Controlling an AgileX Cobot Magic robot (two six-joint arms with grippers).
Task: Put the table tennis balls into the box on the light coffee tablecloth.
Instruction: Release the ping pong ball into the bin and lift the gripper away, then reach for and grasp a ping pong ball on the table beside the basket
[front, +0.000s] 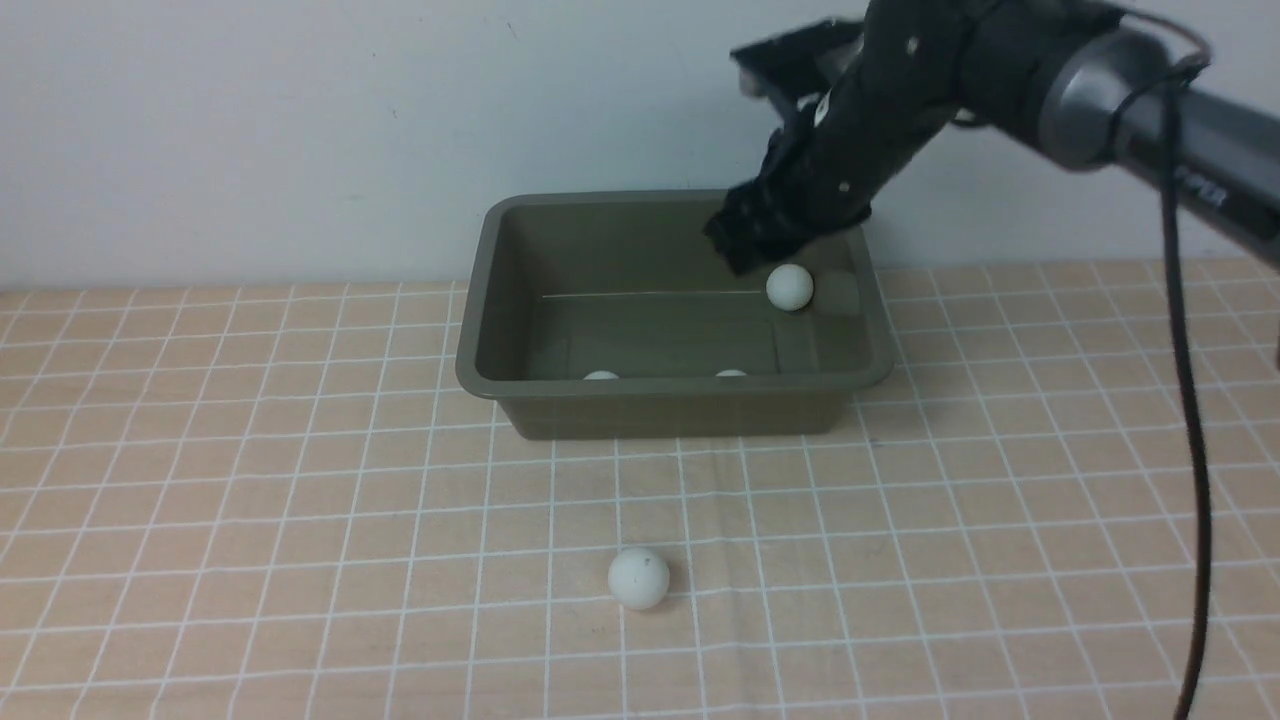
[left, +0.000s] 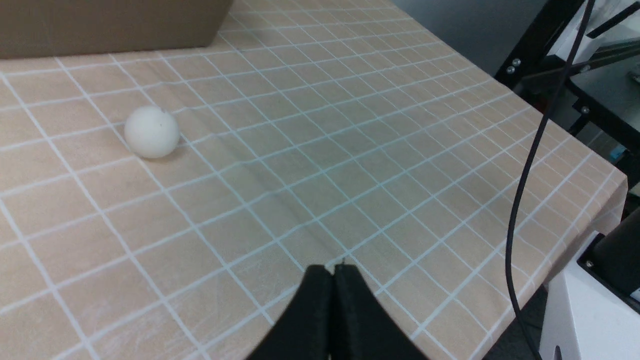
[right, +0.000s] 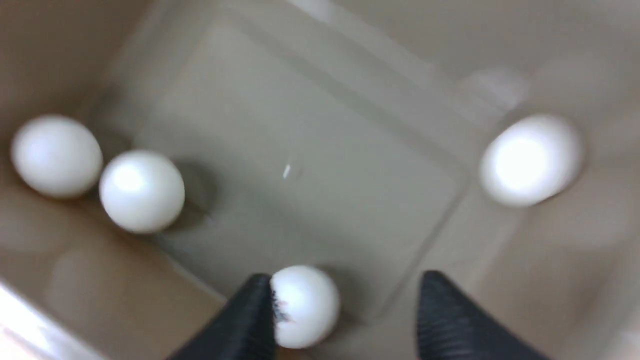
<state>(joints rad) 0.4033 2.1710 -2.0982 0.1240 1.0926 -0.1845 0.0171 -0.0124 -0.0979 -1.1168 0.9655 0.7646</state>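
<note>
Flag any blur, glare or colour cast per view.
Front view: sharp, even light, soft shadow under the loose ball. Left wrist view: sharp, greenish cast across the tablecloth. Right wrist view: blurred throughout; the brightest ball is smeared and blown out inside the box.

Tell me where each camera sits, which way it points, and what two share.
Front: between the arms, facing forward over the tablecloth to the box; right arm shows.
Left wrist: over the tablecloth, facing the loose ball; shut left fingers show.
Right wrist: looking down into the box at four balls; open right fingers show.
Shared: front and left wrist both see the loose ball.
</note>
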